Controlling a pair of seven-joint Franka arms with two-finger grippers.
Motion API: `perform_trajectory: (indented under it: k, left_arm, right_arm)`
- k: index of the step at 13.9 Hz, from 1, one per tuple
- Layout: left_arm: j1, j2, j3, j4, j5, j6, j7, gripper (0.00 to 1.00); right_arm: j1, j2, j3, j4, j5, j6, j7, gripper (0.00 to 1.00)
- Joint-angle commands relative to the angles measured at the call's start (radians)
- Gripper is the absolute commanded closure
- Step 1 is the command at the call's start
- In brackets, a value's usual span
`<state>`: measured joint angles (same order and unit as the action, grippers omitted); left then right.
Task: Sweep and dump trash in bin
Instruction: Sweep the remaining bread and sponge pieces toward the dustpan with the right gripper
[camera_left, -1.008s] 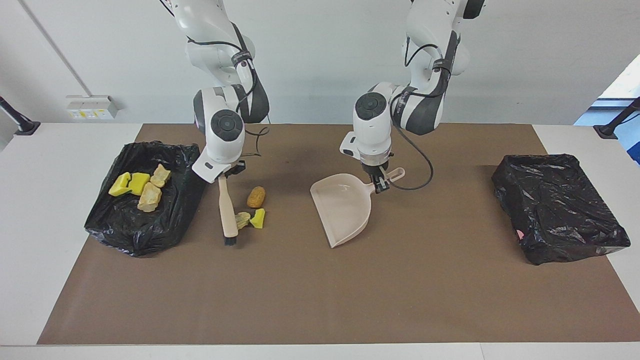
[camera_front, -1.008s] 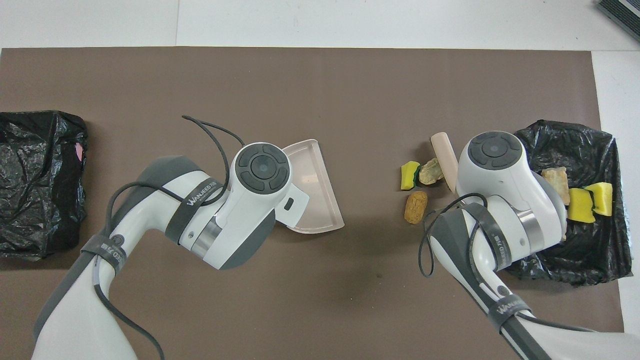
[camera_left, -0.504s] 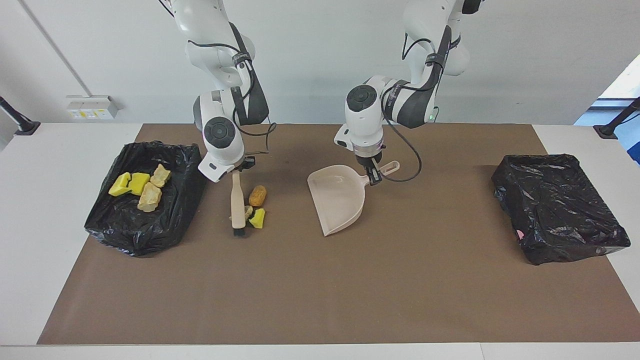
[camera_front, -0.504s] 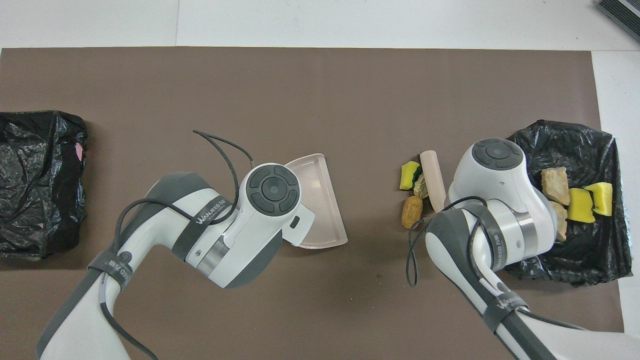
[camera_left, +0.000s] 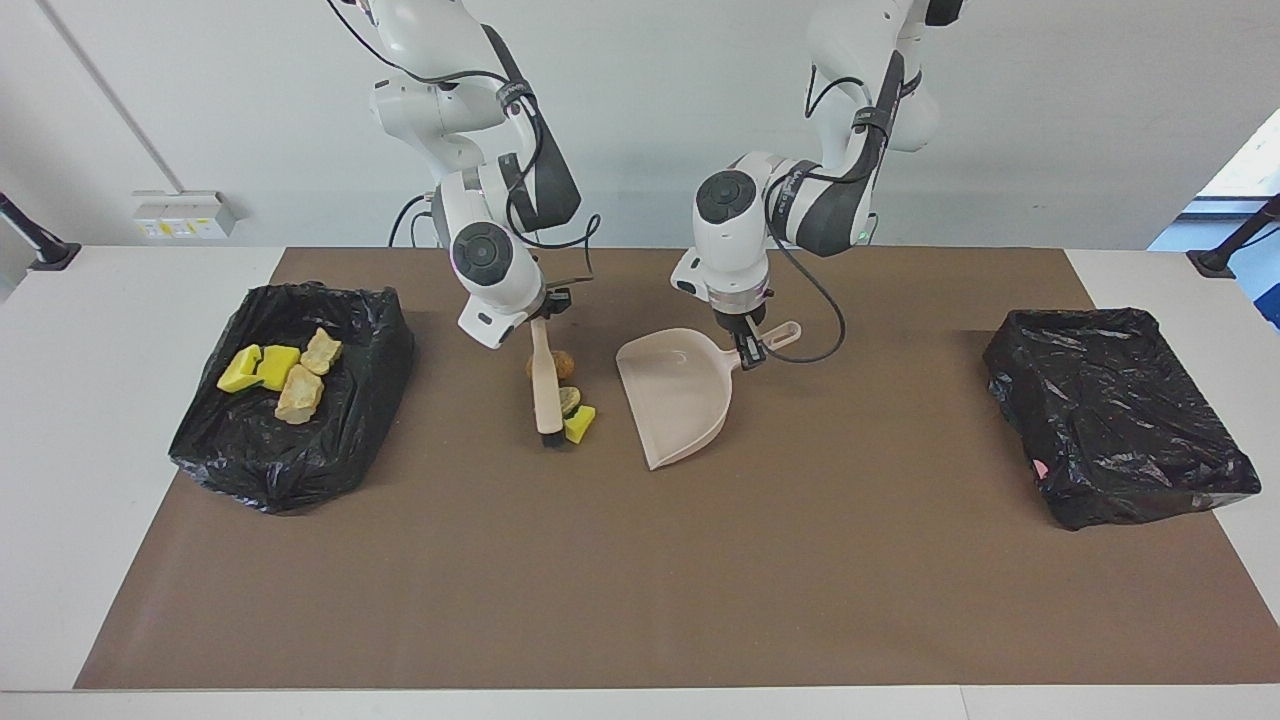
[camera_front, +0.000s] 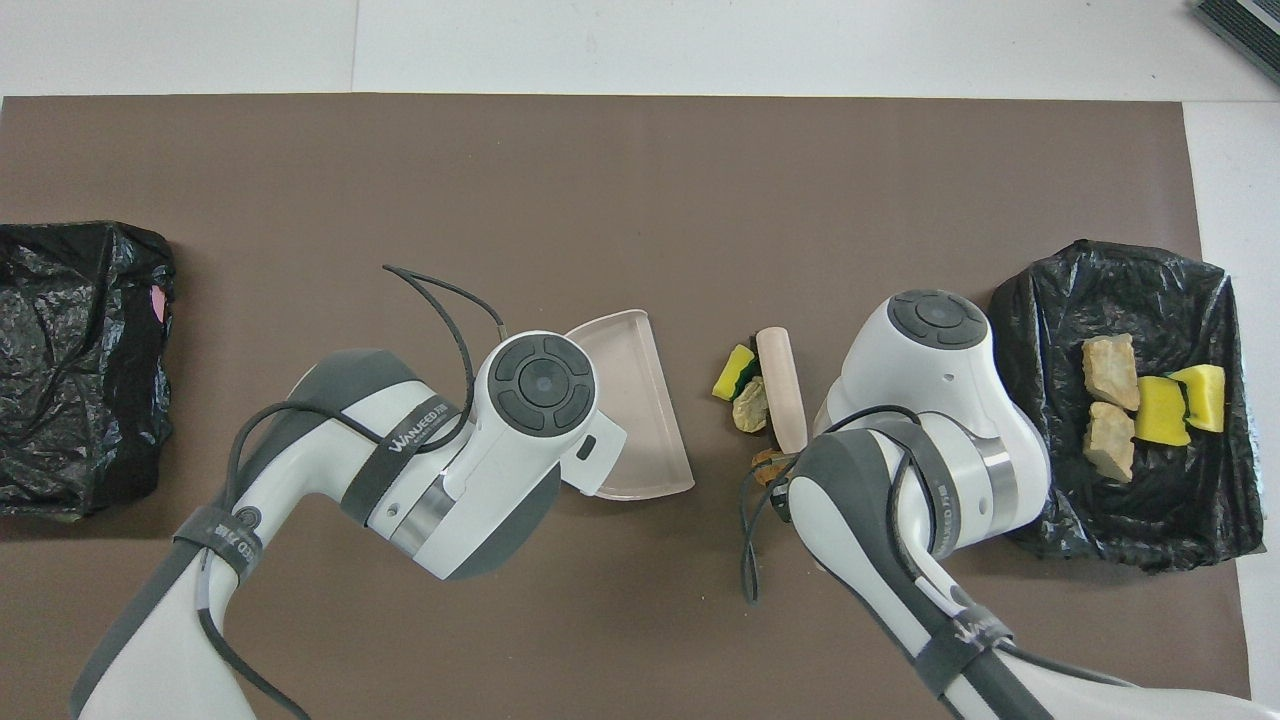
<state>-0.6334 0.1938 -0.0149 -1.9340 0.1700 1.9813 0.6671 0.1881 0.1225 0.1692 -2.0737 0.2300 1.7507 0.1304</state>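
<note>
My right gripper (camera_left: 540, 318) is shut on the handle of a beige brush (camera_left: 545, 385), whose dark bristles rest on the brown mat. Against the brush, on the dustpan's side, lie three pieces of trash: a brown croquette (camera_left: 565, 365), a beige chunk (camera_left: 570, 400) and a yellow sponge wedge (camera_left: 580, 424). My left gripper (camera_left: 748, 348) is shut on the handle of the beige dustpan (camera_left: 675, 395), which sits on the mat a short gap from that trash. The black-lined bin (camera_left: 330, 450) at the right arm's end holds yellow sponges (camera_left: 260, 367) and beige chunks (camera_left: 300, 393). Overhead, my right wrist half hides the croquette (camera_front: 768, 462).
A second black-lined bin (camera_left: 1115, 415) stands at the left arm's end of the table. The brown mat (camera_left: 640, 580) covers the table's middle, with white table edges around it. A grey cable loops from the left wrist beside the dustpan handle.
My right gripper has swept the brush and the three scraps away from the bin toward the dustpan. The dustpan shifted slightly toward the robots, then stayed put.
</note>
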Motion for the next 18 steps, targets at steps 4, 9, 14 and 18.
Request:
perform_trajectory:
  k: [4, 9, 14, 18]
  left_arm:
    - [-0.006, -0.04, 0.01, -0.053, 0.017, 0.022, 0.0, 1.0]
    - [-0.005, -0.047, 0.01, -0.068, 0.017, 0.031, 0.0, 1.0]
    - [-0.005, -0.047, 0.01, -0.068, 0.017, 0.031, 0.0, 1.0]
    - [-0.005, -0.048, 0.01, -0.069, 0.019, 0.036, 0.009, 1.0]
  right_arm:
    - [0.079, 0.008, 0.004, 0.043, 0.212, -0.01, 0.05, 1.0]
    - [0.111, 0.012, 0.003, 0.102, 0.325, -0.014, 0.084, 1.0]
    - [0.067, -0.056, -0.028, 0.159, 0.194, -0.114, 0.197, 1.0]
    - [0.019, -0.118, -0.027, 0.091, -0.018, -0.177, 0.317, 1.0]
